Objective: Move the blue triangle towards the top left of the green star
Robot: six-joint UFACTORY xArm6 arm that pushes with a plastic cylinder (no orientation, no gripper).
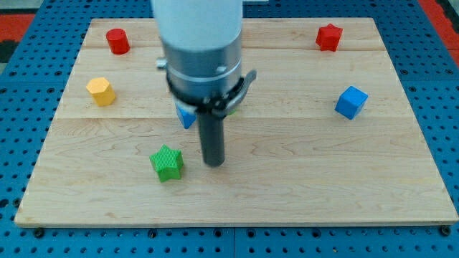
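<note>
The green star lies on the wooden board at the view's lower left of centre. The blue triangle sits above and slightly right of the star, mostly hidden behind the arm's grey body; only a small blue corner shows. My tip rests on the board just right of the green star, level with it, and below and right of the blue triangle. A sliver of green shows at the arm's right edge, shape unclear.
A red cylinder is at the top left, a yellow hexagon block at the left, a red star at the top right, and a blue cube at the right. The wooden board ends on a blue pegboard.
</note>
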